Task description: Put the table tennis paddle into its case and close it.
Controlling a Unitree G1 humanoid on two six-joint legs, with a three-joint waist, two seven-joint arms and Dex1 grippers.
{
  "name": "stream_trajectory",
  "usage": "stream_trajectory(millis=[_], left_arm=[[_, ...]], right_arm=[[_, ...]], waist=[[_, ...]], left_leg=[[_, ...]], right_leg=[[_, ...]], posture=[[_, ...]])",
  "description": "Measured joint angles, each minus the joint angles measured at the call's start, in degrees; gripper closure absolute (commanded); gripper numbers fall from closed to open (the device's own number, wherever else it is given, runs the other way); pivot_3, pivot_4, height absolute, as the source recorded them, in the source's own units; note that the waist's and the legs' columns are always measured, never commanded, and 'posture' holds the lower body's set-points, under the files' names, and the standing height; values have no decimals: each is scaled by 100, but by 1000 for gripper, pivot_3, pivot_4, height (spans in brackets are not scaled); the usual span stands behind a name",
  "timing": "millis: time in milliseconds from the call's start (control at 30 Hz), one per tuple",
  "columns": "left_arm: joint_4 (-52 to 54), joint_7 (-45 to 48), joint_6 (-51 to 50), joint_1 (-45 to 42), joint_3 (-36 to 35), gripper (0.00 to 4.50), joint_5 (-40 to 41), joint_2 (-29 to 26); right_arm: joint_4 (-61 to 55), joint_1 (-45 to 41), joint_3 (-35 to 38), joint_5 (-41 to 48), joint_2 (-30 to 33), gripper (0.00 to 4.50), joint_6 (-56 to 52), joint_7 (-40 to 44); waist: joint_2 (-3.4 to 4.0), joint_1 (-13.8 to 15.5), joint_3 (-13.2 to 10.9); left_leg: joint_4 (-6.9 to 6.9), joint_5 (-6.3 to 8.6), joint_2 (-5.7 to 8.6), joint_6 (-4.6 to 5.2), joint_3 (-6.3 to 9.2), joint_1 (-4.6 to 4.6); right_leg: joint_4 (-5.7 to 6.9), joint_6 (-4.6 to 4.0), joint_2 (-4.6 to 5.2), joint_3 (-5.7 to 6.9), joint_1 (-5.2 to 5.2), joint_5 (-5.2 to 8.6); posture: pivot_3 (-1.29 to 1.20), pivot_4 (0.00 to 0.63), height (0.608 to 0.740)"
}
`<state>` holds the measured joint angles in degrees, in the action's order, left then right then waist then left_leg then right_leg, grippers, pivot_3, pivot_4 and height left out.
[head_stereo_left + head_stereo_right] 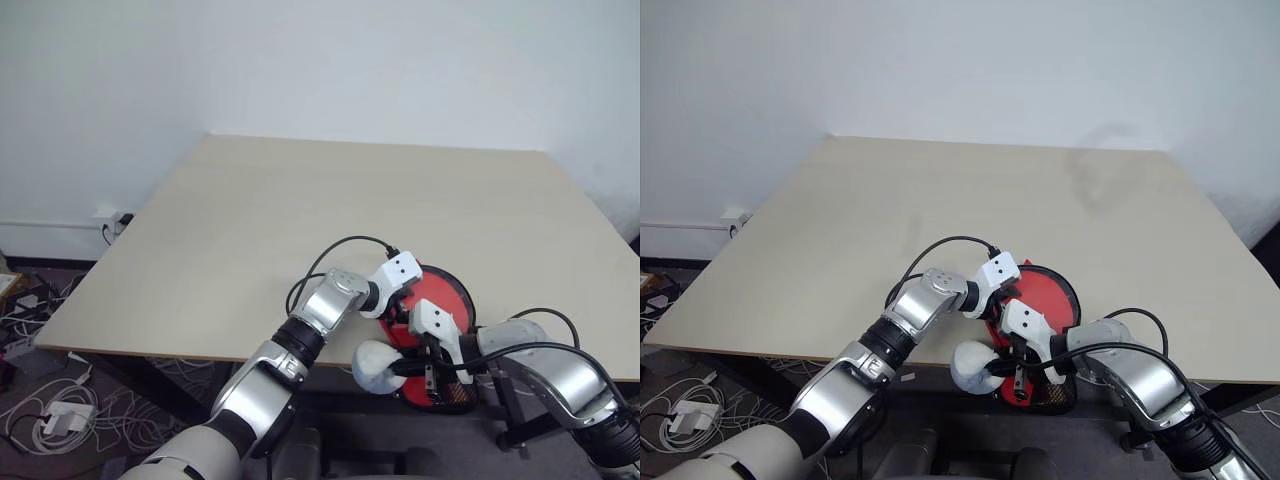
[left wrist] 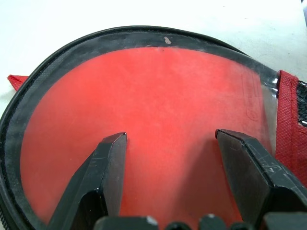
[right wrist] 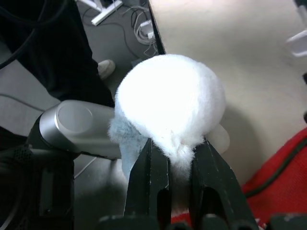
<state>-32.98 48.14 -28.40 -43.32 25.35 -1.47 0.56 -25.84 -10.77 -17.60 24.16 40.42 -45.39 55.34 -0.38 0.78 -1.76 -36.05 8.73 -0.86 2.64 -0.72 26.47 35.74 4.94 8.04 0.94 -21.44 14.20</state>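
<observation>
The case [image 1: 447, 291] lies flat at the table's near edge, red with a black rim, its narrow mesh end sticking out past the edge. Through its clear window [image 2: 163, 91] shows the red face of the table tennis paddle; the handle is hidden. My left gripper [image 2: 170, 139] is open, its fingers [image 2: 103, 167] spread just over the window, with nothing between them. My right gripper [image 3: 180, 153] is shut on the base of a white fluffy ball [image 3: 170, 100], held beside the case in front of the table edge [image 1: 375, 365].
The light wooden table [image 1: 300, 210] stretches bare toward the white wall. Cables and a power strip [image 1: 50, 415] lie on the floor at the left, below the table's edge.
</observation>
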Motion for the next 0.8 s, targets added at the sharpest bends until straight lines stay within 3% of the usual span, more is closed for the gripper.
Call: stream_trajectory(millis=[433,700,800], left_arm=[[-29,-6,49,2,7,1381,-17,28],[-26,5,89,9,26,1381,-27,23],[-24,5,94,13,26,1381,-28,19]], right_arm=[[-431,260,1666,1090,567,4454,-567,-29],[-211,308,1759,1111,796,1706,-727,-297],[-90,326,1796,1025,892,1706,-712,-320]], waist=[[0,12,-1],[2,14,-1],[1,13,-2]], left_leg=[[0,0,0,0,-1,1],[0,0,1,0,-2,2],[1,0,1,0,-1,2]], right_leg=[[-4,0,3,0,0,0],[-8,0,5,-1,0,1],[-8,0,5,-1,0,1]], posture=[[0,0,715],[0,0,715],[0,0,715]])
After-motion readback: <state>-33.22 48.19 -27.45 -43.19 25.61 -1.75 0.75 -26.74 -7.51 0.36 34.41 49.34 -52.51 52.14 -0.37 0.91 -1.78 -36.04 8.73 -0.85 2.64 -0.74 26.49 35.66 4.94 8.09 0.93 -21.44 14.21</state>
